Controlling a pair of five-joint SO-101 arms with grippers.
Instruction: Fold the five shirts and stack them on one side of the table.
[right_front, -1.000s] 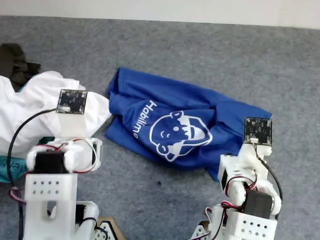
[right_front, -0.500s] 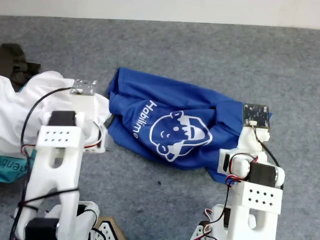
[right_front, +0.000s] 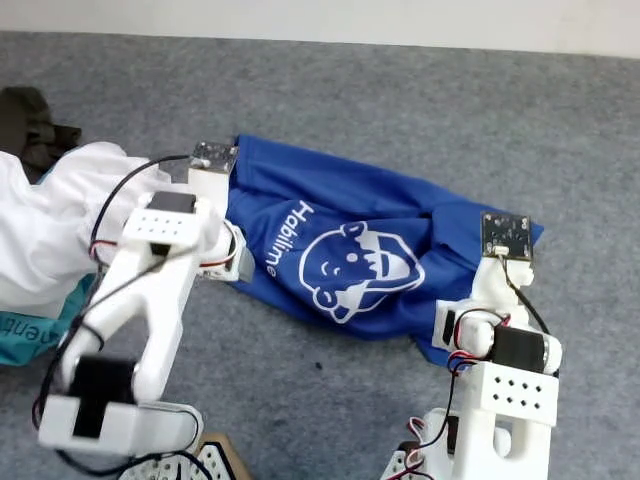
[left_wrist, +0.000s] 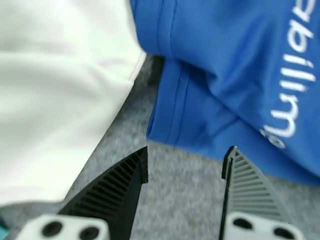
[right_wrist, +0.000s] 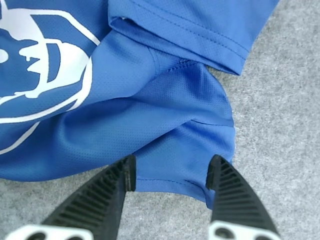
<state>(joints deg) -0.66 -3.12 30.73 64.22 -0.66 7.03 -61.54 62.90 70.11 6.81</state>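
High view shows the blue shirt (right_front: 350, 255) lying rumpled across the middle of the grey table (right_front: 420, 100), its white print facing up and its edges bunched and doubled over, not squared. From where I stand no fold has been made in it yet. Beside it, at the left side of the table, a white shirt (right_front: 50, 230) sits in a loose heap, touching the blue one's near corner. A strip of teal cloth (right_front: 20, 330) pokes out from under the heap, and a dark bundle (right_front: 25, 120) lies at the far left corner. None of these looks folded and I see no neat stack anywhere, so I judge the job to be at its start, with nearly all of it left to do. Whether all five shirts are on the table I cannot tell. The left gripper (left_wrist: 187, 152) hangs with its jaws wide apart and nothing between them, over bare table just short of the blue shirt's stitched edge, where white and blue cloth meet. The right gripper (right_wrist: 172, 162) is likewise spread open and empty, poised over the blue shirt's opposite corner, right at its hem.
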